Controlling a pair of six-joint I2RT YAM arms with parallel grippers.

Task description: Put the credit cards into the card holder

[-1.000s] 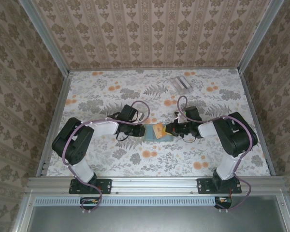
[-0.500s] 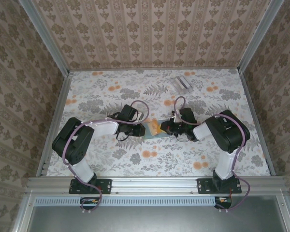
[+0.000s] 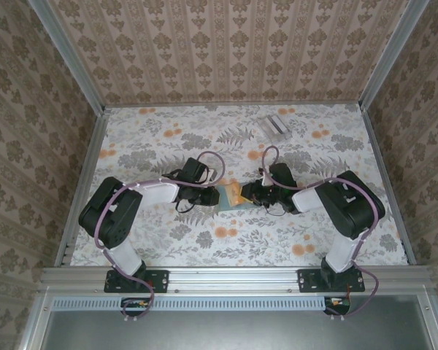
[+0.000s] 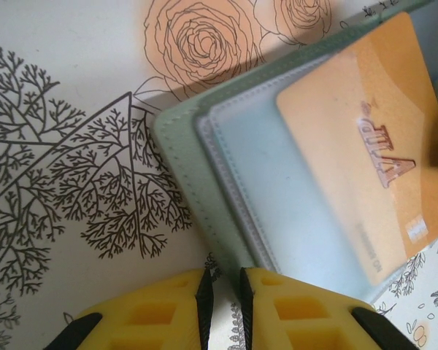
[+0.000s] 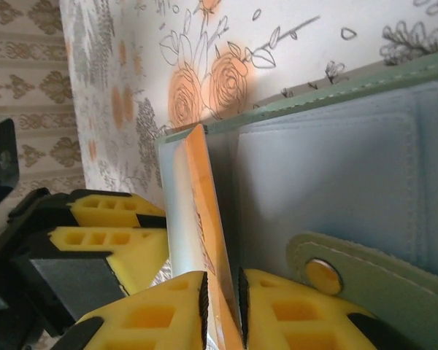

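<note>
Step in hand: feeding the thin plastic yellow-orange card (image 4: 358, 138), marked VIP, into the flat folding grey-green card holder (image 3: 233, 204). Holder open on the flower-printed table (image 3: 153, 138), between the two arms.

Right gripper (image 5: 223, 292): part open around the card's trailing edge, at the holder's snap tab (image 5: 350, 270) side. Card tilted up, seen edge-on from the right wrist, with its leading edge at the holder's far edge, over the pale clear sleeve (image 4: 277, 189).

Left gripper (image 4: 223, 292): fingers part open at the holder's opposite edge, the cover's edge running into that gap. Not yet pinched there to steady the holder.

Cannot tell whether the leading edge is already inside a pocket mouth. Judged partway, with most of the card outside.

Next move calls for:
- closing on the card and dropping the tilt to the sleeve's plane
- sliding the card toward the holder's left-gripper side, with the left pinch firm
- letting go only once the card is seated

Clear silvery slotted stand (image 3: 277, 125) well apart, beyond the holder's far side.
</note>
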